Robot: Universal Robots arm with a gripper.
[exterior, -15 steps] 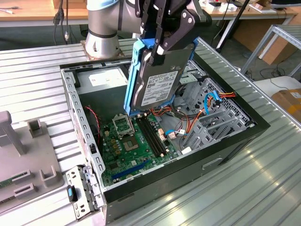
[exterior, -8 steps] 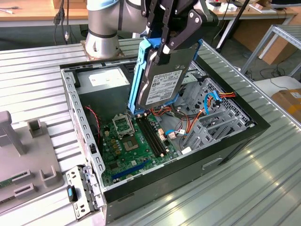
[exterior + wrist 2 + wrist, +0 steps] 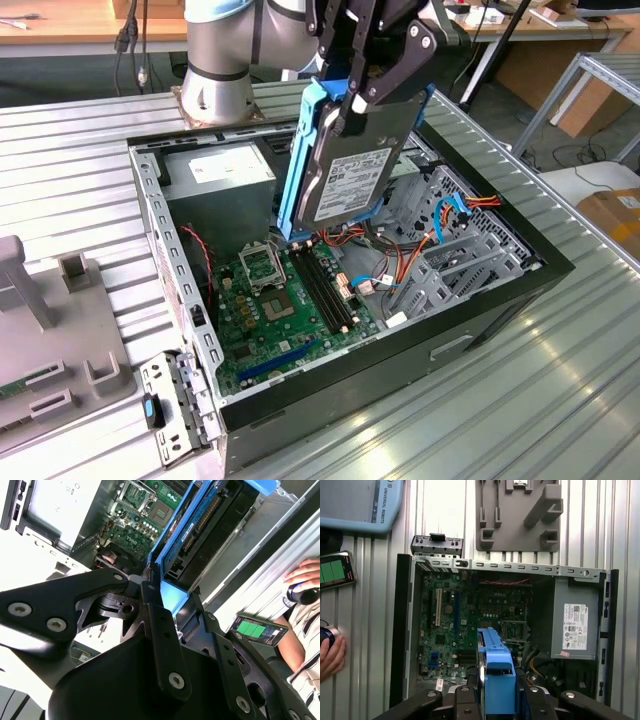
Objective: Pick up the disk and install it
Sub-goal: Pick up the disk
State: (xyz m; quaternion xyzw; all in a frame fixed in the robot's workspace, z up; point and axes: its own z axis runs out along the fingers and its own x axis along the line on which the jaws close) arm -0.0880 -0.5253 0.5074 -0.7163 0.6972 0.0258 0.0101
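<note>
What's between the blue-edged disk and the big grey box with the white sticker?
In the first wrist view, a square silver chip socket and some wires sit between the disk and the grey box.

The disk [image 3: 210, 530], blue-framed, is clamped by the gripper [image 3: 172, 602] in the foreground; a green motherboard [image 3: 135, 517] is seen beyond it, and a person's hand [image 3: 306, 571] at the frame's edge.

1. Grey metal face of the disk [image 3: 360, 175] is showing a dull sheen under a white paper label; its carrier frame is reading as smooth, glossy blue plastic.
2. The claw [image 3: 360, 105] is looking matt black, with bright metal screws [image 3: 176, 680].
3. The worktop [image 3: 520, 400] is presenting ribbed bare metal, reflecting light in satin streaks.
4. The computer case [image 3: 480, 320] is appearing matt black outside, bare grey sheet metal inside.
</note>
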